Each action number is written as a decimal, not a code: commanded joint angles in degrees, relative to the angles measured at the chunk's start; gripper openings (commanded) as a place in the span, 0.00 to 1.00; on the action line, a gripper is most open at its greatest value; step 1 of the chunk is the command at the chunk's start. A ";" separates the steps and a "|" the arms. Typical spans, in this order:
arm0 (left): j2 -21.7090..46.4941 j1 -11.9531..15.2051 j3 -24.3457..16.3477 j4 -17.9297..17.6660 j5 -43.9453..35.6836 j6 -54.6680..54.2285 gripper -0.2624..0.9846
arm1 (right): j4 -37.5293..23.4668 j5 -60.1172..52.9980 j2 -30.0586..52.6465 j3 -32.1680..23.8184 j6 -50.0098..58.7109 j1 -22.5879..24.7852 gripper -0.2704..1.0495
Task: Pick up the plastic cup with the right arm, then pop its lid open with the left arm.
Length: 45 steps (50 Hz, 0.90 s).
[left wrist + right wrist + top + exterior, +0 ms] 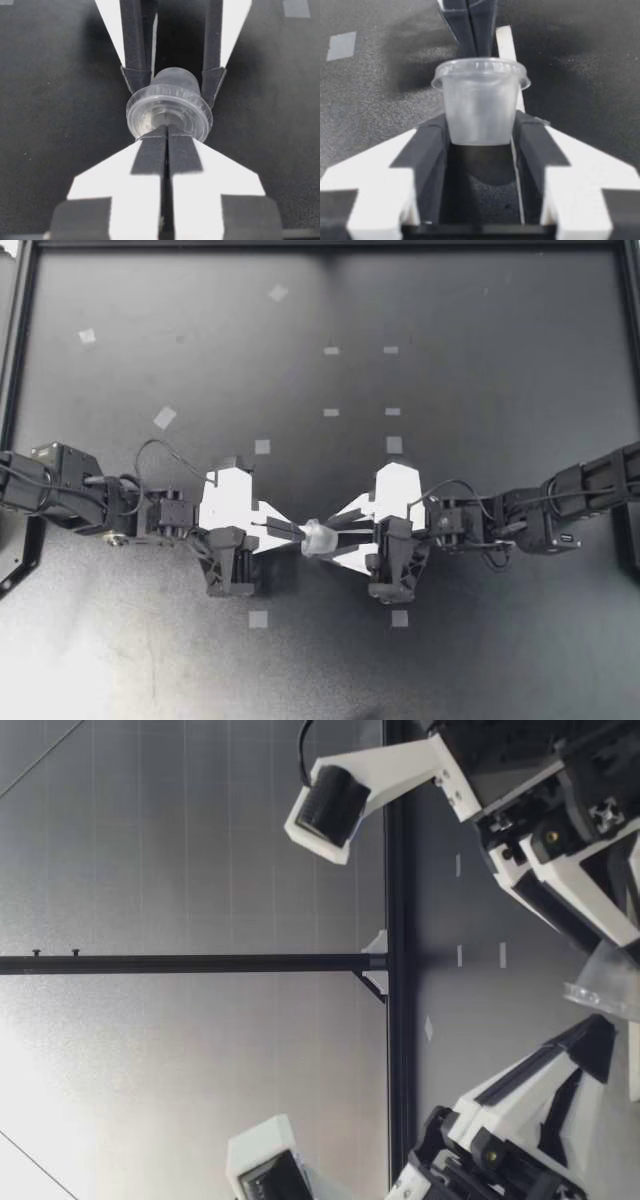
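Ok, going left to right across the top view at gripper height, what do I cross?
left arm → left gripper → lidded cup → right gripper → right arm

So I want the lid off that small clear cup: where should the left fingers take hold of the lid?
At the lid's ridged rim, coming end-on from the left. The cup is held sideways, body clamped in my right gripper, so the lid faces my left gripper. Only the overhanging rim offers a thin edge to pinch.
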 commanded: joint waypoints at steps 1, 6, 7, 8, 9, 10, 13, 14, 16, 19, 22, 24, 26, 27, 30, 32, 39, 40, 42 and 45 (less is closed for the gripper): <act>-0.79 0.18 -0.70 0.09 -0.53 -0.09 0.13 | -0.35 1.85 -1.93 -1.05 -0.09 -0.09 0.54; -0.79 0.09 -0.62 0.09 -0.53 -0.09 0.13 | -1.14 5.89 -2.55 -1.93 0.00 -0.09 0.53; -0.79 0.18 -0.62 0.09 -0.53 -0.09 0.13 | -1.23 6.59 -2.72 -2.11 0.00 -0.09 0.53; -0.70 0.09 -0.62 0.09 -0.53 -0.09 0.13 | -1.32 7.21 -2.81 -2.20 0.00 -0.09 0.53; -0.79 0.18 -0.62 0.09 -0.53 -0.09 0.13 | -1.41 7.82 -2.99 -2.37 0.00 -0.09 0.53; -0.79 0.09 -0.62 0.09 -0.53 -0.09 0.13 | -1.58 8.53 -3.16 -2.55 0.00 -0.09 0.53; -0.79 0.18 -0.35 0.09 -0.53 -0.09 0.13 | -1.85 9.49 -3.60 -2.81 0.09 -0.09 0.51; -0.79 0.09 -0.35 0.00 -0.53 -0.09 0.13 | -1.85 9.49 -3.69 -2.81 0.09 -0.09 0.51; -0.79 0.09 -0.26 0.00 -0.53 -0.18 0.13 | -1.85 9.58 -3.96 -2.81 0.09 -0.09 0.49; -1.05 0.09 -0.18 0.09 -0.53 -0.18 0.13 | -1.93 9.58 -4.13 -2.81 0.09 -0.09 0.46; -1.41 0.09 0.00 0.09 -0.53 -0.26 0.13 | -2.02 9.58 -4.13 -2.72 0.09 -0.09 0.44; -1.85 0.09 0.35 0.09 -0.53 -0.44 0.13 | -2.02 9.58 -4.22 -2.64 0.26 -0.09 0.44; -2.37 0.18 0.53 0.00 -0.53 -0.62 0.13 | -2.02 9.58 -4.39 -2.46 0.26 -0.09 0.43; -2.90 0.18 0.62 0.09 -0.53 -0.79 0.13 | -2.02 9.58 -4.57 -2.37 0.26 -0.09 0.43; -4.57 0.09 1.23 0.09 -0.88 -1.41 0.13 | -2.02 9.14 -5.19 -1.85 0.26 -0.09 0.43; -5.80 0.00 1.85 0.00 -1.58 -1.93 0.13 | -2.29 7.47 -6.42 -0.62 0.26 -0.09 0.43; -11.16 -0.26 6.59 -0.09 -12.57 -9.67 0.13 | -3.87 -5.98 -11.60 5.45 0.09 -0.09 0.43; -11.69 -0.26 7.38 -0.09 -14.33 -11.60 0.13 | -4.13 -8.53 -12.22 6.33 0.00 -0.09 0.43; -12.57 -0.26 8.61 -0.09 -18.02 -16.44 0.13 | -4.75 -15.12 -13.36 8.53 -0.09 -0.09 0.43; -13.10 -0.26 9.67 0.00 -21.36 -21.71 0.13 | -5.71 -24.87 -13.97 11.16 -0.26 -0.09 0.43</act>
